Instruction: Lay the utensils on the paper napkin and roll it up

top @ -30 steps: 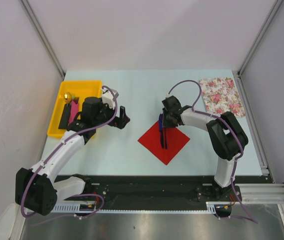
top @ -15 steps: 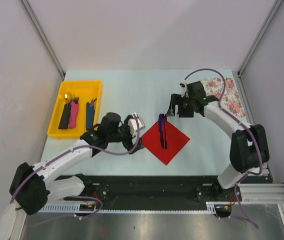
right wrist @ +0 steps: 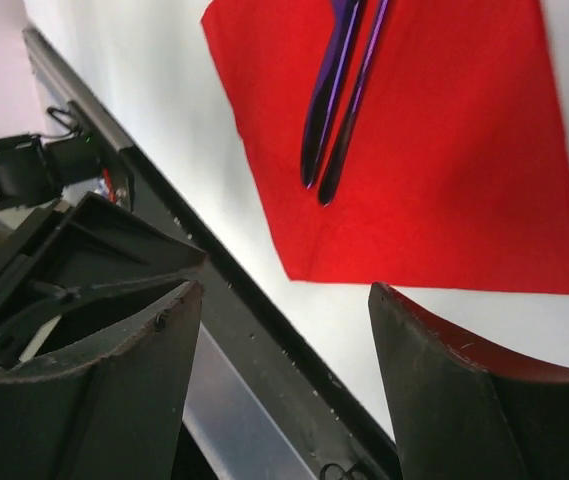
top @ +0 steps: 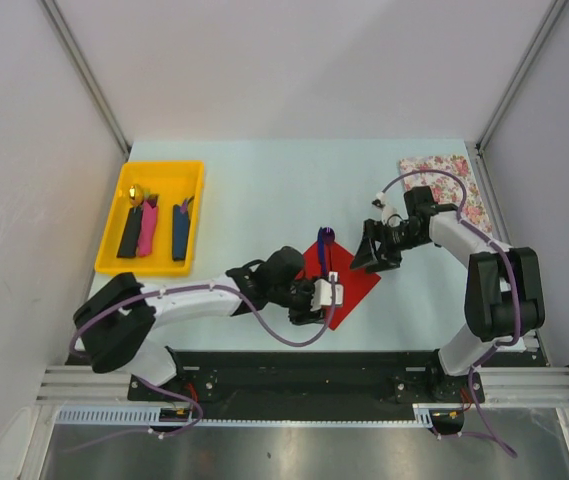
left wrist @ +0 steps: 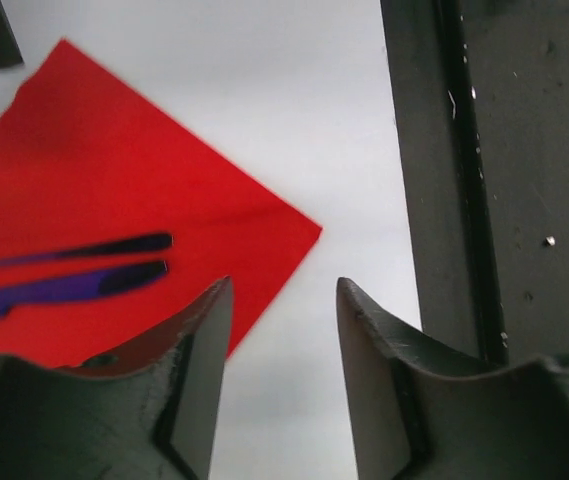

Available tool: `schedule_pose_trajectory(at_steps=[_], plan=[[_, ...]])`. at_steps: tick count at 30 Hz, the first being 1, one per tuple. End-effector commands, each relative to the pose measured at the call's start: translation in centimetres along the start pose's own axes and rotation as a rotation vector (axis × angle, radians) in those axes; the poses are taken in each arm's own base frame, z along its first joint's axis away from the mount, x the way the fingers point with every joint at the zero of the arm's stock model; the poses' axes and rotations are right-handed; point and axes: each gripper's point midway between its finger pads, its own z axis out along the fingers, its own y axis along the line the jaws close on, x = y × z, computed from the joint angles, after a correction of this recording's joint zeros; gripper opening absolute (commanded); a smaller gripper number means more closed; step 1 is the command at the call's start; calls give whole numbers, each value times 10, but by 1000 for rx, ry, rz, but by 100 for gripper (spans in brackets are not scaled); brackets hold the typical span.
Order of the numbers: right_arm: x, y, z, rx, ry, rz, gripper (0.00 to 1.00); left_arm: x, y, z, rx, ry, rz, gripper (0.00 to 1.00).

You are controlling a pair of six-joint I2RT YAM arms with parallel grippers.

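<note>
- Two dark blue-purple utensils [top: 325,250] are lying side by side, nearly touching, across the middle of the red paper napkin [top: 354,288]. The placing step looks at least partly done.
- The paper napkin is lying flat and unrolled on the tabletop [top: 264,190], so by my reading the whole rolling step is left to do.
- The left tool [left wrist: 279,320] is hovering low over the napkin's near corner with its fingers spread, gripping nothing.
- The right tool [right wrist: 282,300] is hanging just beside the napkin's right corner, also spread and empty.
- Well to the left of the napkin, the yellow tray [top: 169,185] is holding a black-handled piece [top: 129,236], a pink-handled piece [top: 147,230], a dark blue-handled piece [top: 180,232] and a small gold-coloured object [top: 136,192].
- Beyond the napkin to the right, a flowered sheet [top: 454,190] is lying bare.
</note>
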Motion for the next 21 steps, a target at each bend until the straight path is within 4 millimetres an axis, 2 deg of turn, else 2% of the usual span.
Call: schedule_pose_trajectory(at_steps=[1, 5, 7, 8, 10, 12, 16, 21], plan=[[12, 12, -3, -95, 40, -6, 71, -36, 1, 21, 63, -84, 115, 48], [10, 3, -1, -69, 26, -1, 70, -12, -12, 46, 115, -20, 134, 41], [10, -1, -4, -54, 27, 6, 70, -10, -11, 51, 115, 7, 137, 38], [9, -2, -5, -54, 23, 13, 70, -5, -16, 52, 134, 33, 116, 35], [9, -4, -7, -50, 19, 19, 70, -4, -20, 55, 151, 25, 95, 34], [11, -8, -5, -44, 28, 27, 70, 4, -23, 59, 159, 42, 111, 33], [10, -9, -1, -78, 38, 55, 70, 10, -12, 65, 121, 73, 128, 32], [6, -10, -4, -89, 47, 68, 69, 18, -18, 65, 147, 91, 126, 32]])
